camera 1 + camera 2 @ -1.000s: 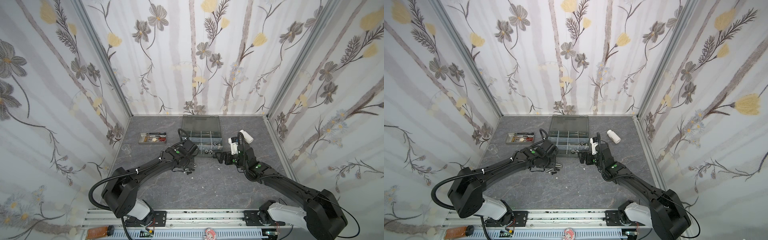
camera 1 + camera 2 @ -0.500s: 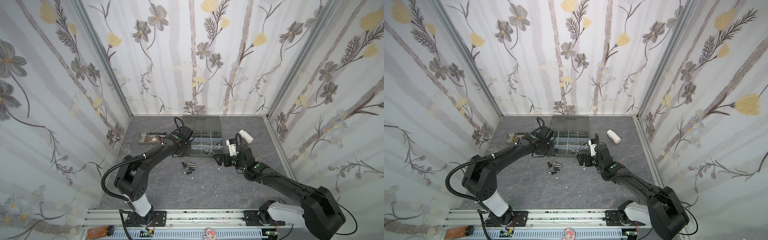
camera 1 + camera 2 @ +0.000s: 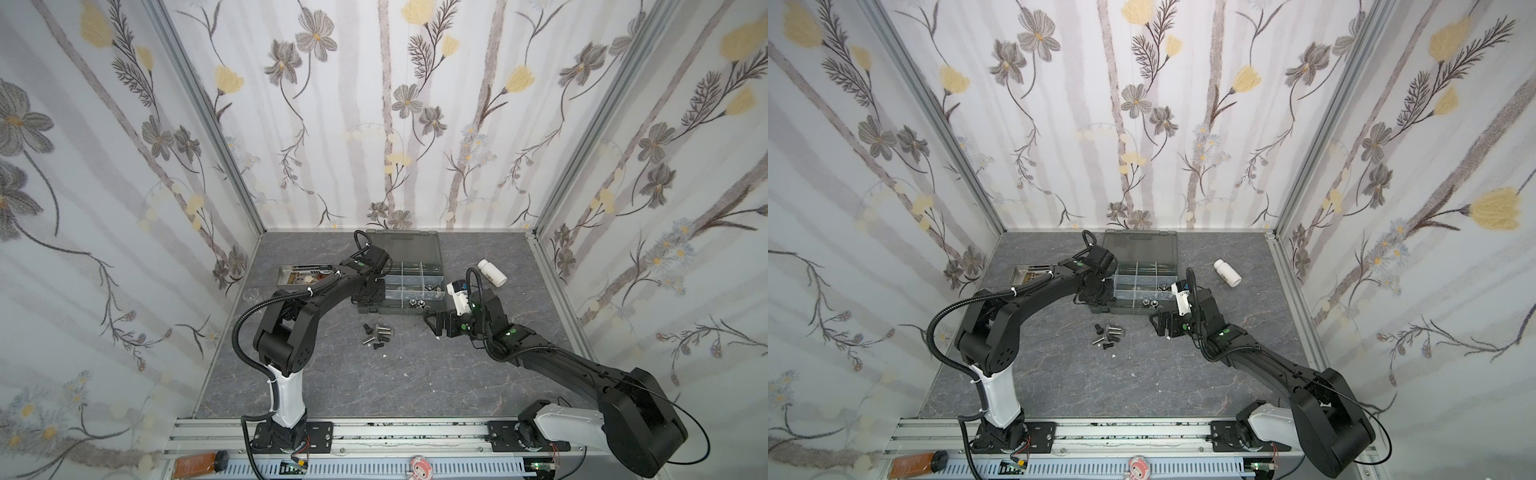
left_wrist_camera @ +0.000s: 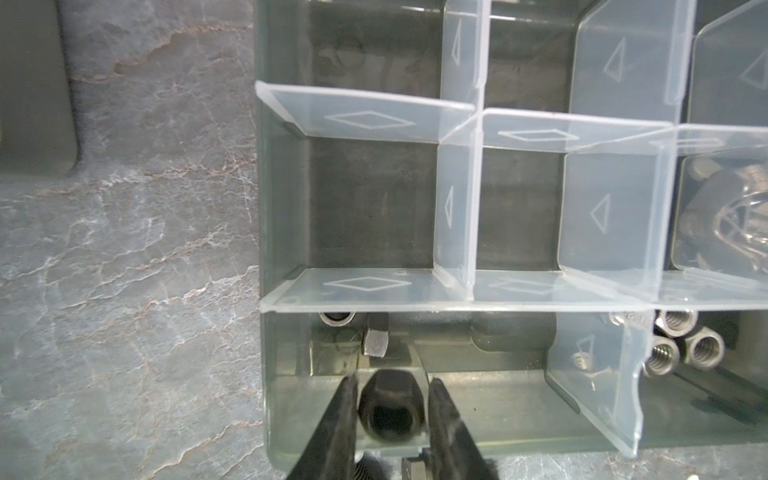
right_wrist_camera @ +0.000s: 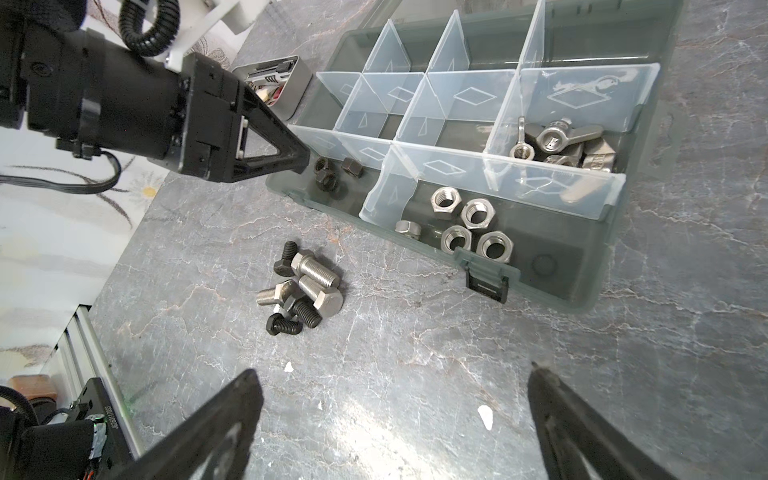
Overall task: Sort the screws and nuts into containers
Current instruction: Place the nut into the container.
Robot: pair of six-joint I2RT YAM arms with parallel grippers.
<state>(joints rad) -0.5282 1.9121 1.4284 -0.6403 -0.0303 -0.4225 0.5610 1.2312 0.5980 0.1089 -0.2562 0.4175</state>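
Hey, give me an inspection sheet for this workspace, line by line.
Surface: grey marbled table, a few white specks.
Job's things: screws heaped loose on the table; black nuts, silver nuts and wing nuts in separate compartments of the box.
Clutter: steel tray, white bottle lying down.
End effectors: left end effector over the black-nut compartment, one black nut between its fingers, grip unclear; right end effector open, empty.
Cables: black hose along the left arm.
Surroundings: floral walls.

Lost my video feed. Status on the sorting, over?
Left claw over a corner compartment, black nut between its fingers, grip unclear. Right claw open, empty, above the table. Screws loose on table. Nothing blocking.
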